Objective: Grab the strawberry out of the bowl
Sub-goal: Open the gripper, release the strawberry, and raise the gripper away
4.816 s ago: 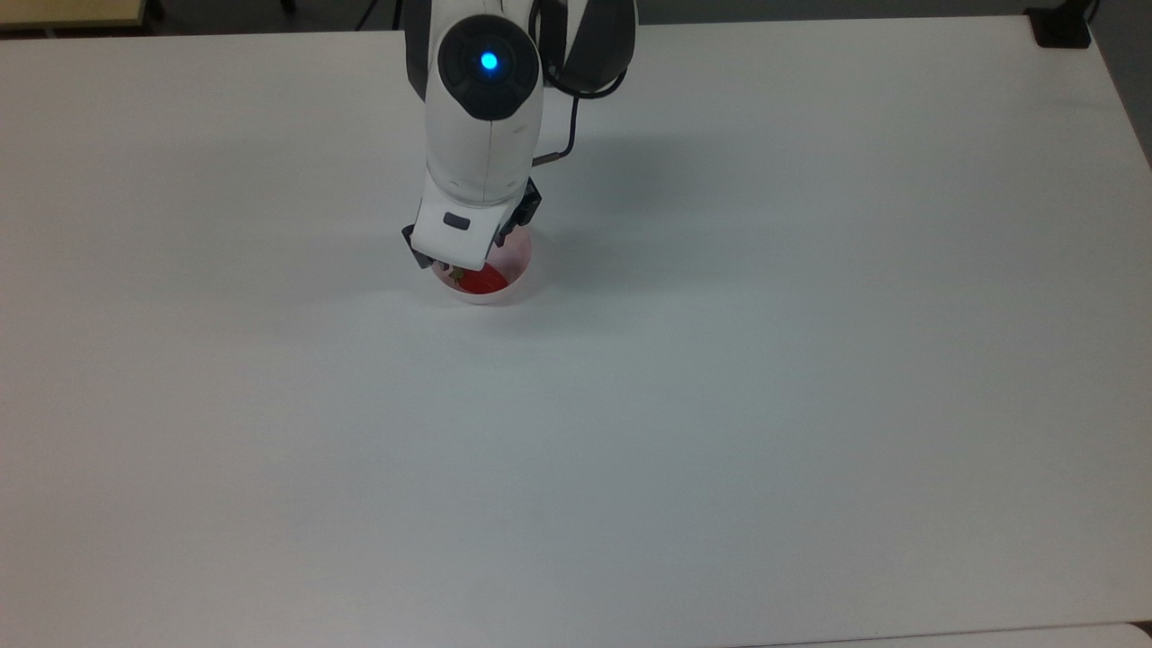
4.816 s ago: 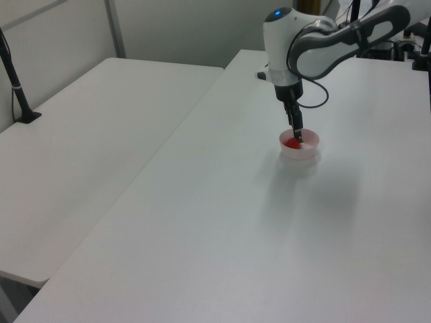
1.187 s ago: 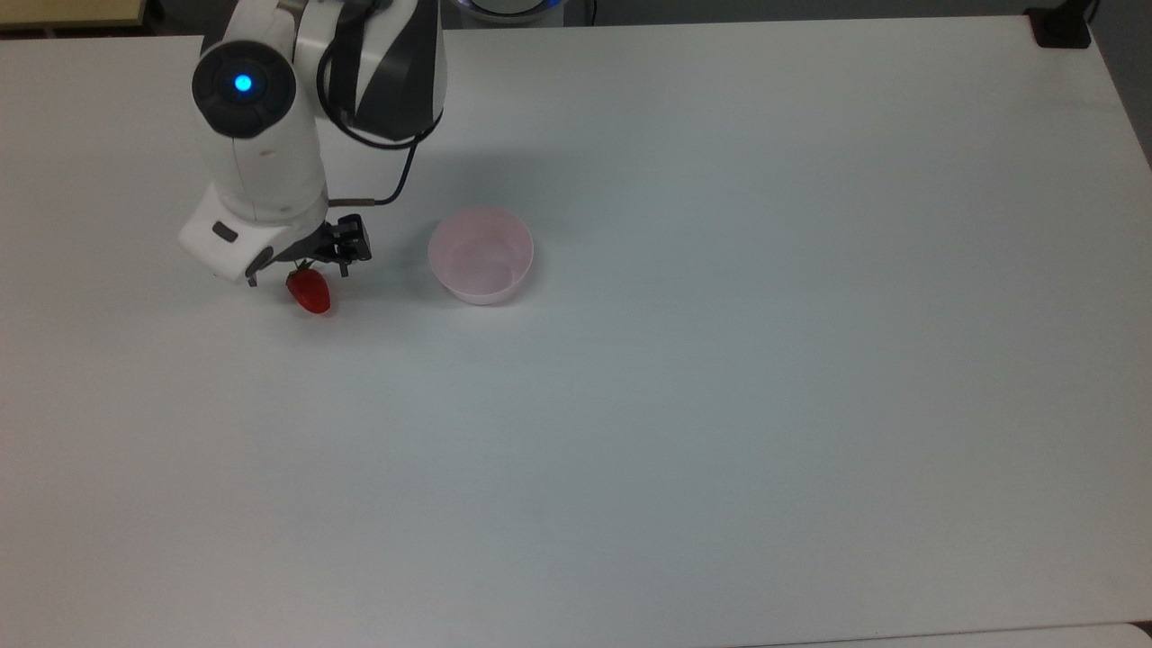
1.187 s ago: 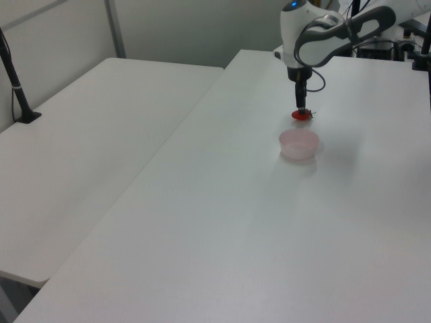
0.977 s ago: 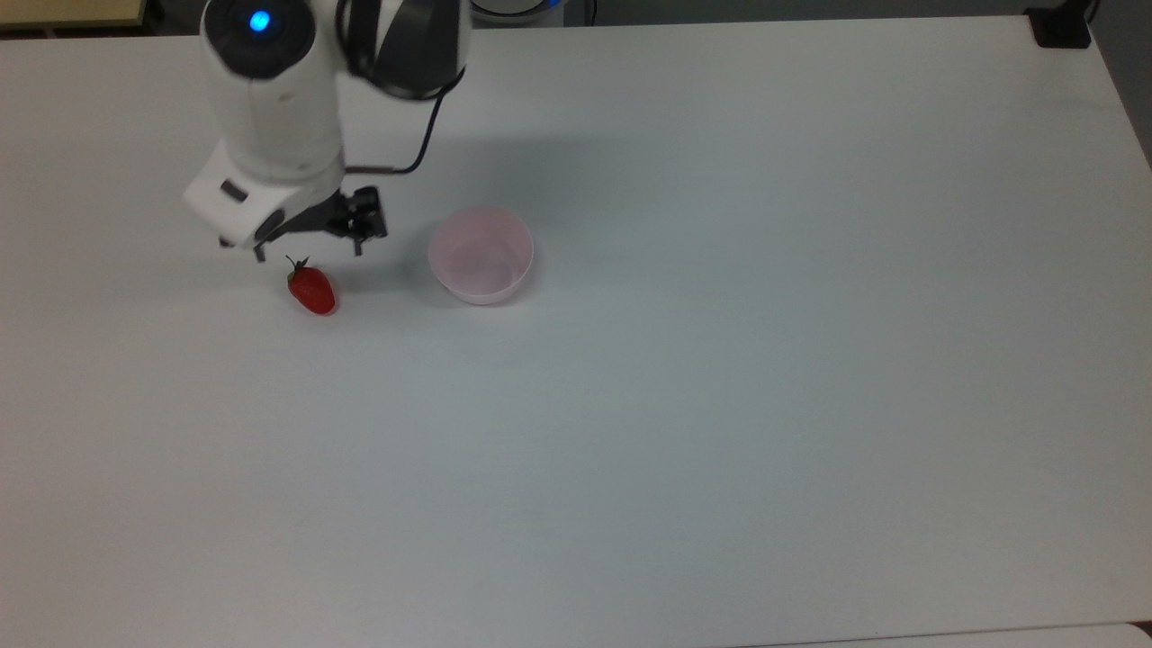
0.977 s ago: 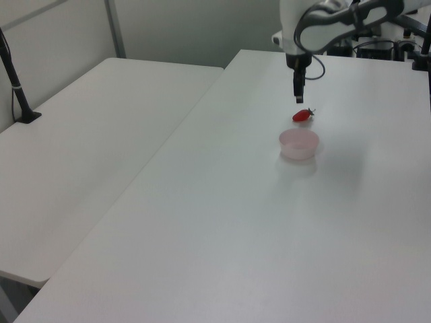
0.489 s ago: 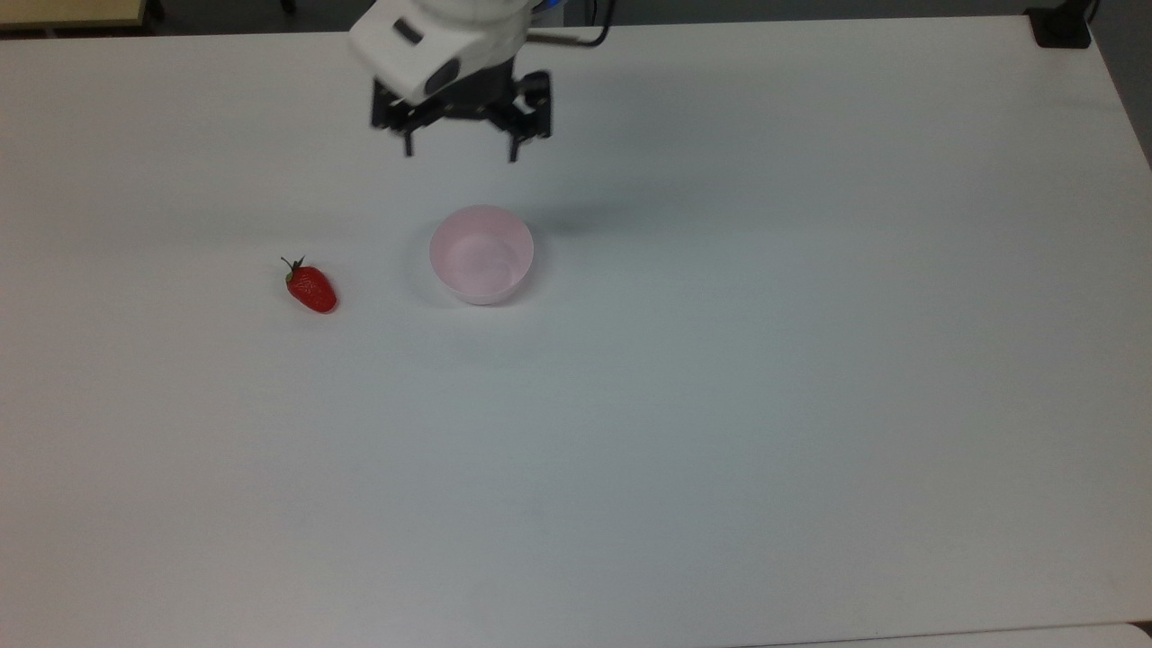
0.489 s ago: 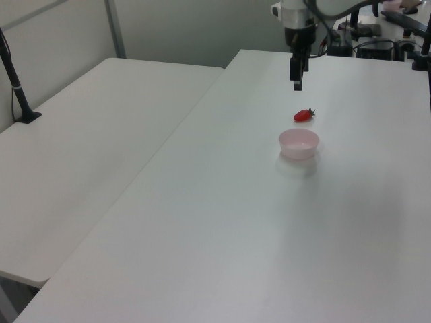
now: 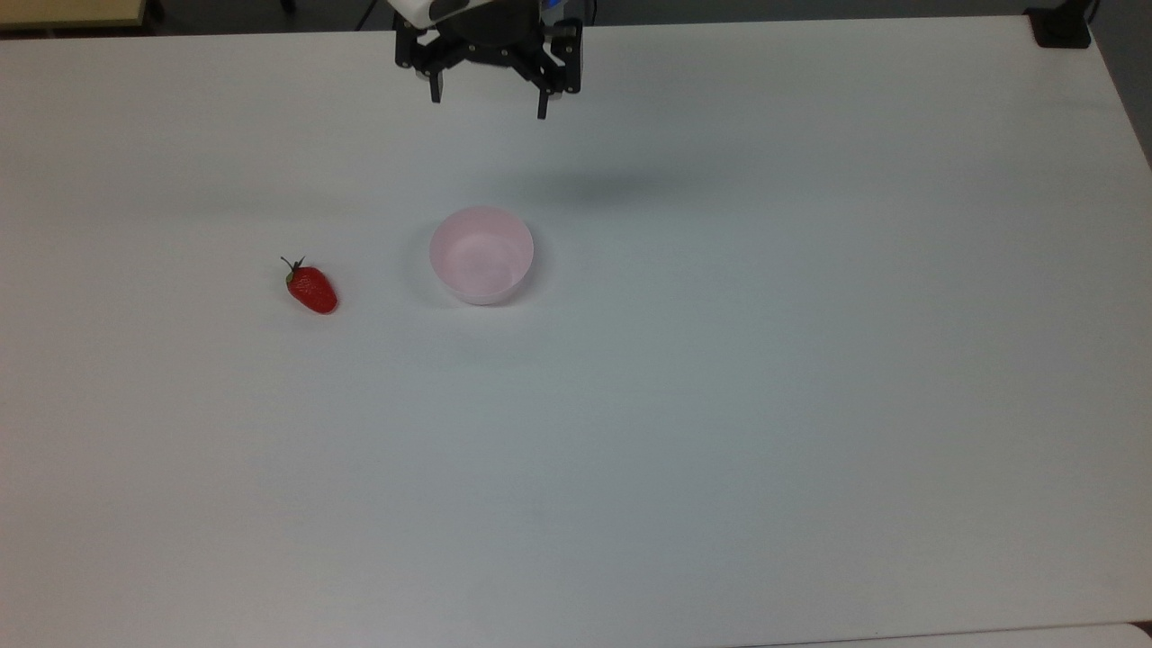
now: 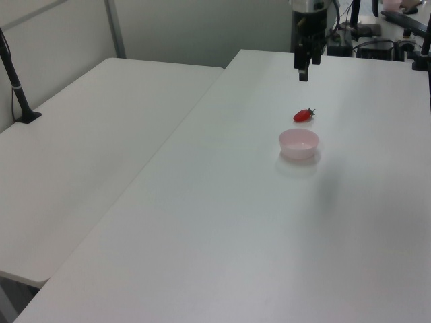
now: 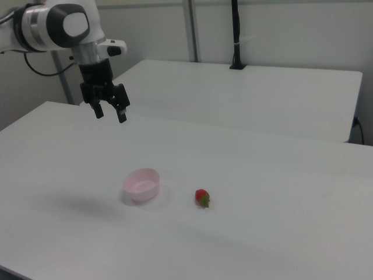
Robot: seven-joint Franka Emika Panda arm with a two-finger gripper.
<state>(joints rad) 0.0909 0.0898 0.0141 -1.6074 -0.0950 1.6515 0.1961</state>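
In the top view, the hand hangs at the 12 o'clock edge, its two dark fingers spread wide and holding nothing. The pale pink bowl stands on the white worktop below it, and the strawberry lies on the worktop at the bowl's 9 o'clock, well apart, leafy cap toward 11 o'clock.

In the left view, the hand is raised above the worktop; the strawberry lies at the bowl's 12 o'clock, outside it.

In the right view, the released hand hovers at the bowl's 11 o'clock; the strawberry rests at its 3 o'clock.
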